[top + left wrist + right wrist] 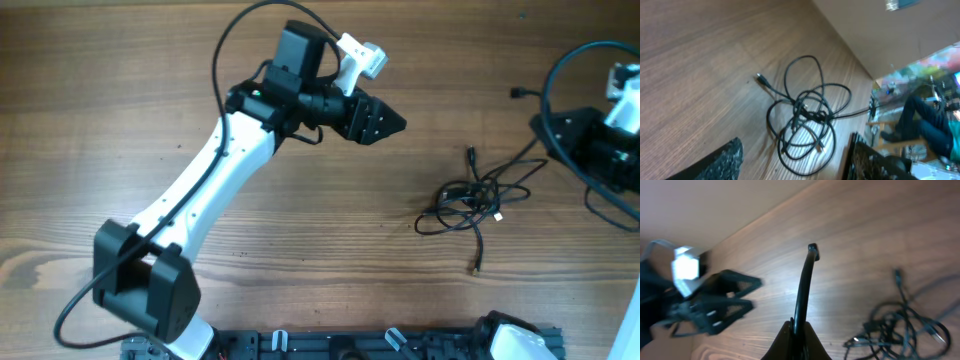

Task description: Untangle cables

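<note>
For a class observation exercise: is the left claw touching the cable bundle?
Apart. The overhead view shows bare table between the left claw and the cable bundle.

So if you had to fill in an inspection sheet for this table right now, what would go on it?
Surface: wooden table, bare brown grain.
Job's things: tangled cables hanging in one knotted bundle; one cable end sticks out of the right pincer.
Clutter: nothing seen.
Pincers: left pincer open, empty, apart from the bundle; right pincer shut on the cable end.
Cables: thick black wire arching over the left arm.
Surroundings: blurred room beyond the table edge, with what looks like a seated person.
</note>
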Robot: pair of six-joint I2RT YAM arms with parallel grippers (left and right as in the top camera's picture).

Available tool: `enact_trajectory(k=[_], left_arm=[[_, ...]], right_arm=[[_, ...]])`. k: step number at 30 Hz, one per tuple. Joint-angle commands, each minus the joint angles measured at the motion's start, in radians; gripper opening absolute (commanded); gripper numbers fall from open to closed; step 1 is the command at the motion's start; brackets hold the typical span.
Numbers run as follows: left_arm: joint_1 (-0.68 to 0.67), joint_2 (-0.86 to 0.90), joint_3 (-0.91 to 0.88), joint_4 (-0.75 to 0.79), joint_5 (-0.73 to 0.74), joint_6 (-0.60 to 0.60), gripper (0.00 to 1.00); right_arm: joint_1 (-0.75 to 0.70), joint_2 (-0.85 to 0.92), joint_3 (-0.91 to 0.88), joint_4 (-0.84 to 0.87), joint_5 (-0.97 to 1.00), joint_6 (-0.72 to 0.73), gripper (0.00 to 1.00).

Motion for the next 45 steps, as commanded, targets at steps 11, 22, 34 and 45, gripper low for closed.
enact_trajectory(k=[11,22,34,45], left_arm=[[-0.023,0.021,-0.005,-0.245,0.137,0.299,0.77],[-0.027,0.090,-0.005,-0.283,-0.056,0.391,0.68],[-0.005,0.095,-0.005,-0.174,-0.067,0.391,0.68],[-0.047,0.152,-0.005,-0.178,-0.099,0.451,0.62]], right_arm=[[0.311,0.114,0.019,0.458,-0.086,0.423,0.04],[0.310,0.172,0.019,0.499,-0.210,0.390,0.04],[0.310,0.172,0.019,0.451,-0.210,0.339,0.04],[0.310,0.172,0.019,0.430,-0.224,0.316,0.04]])
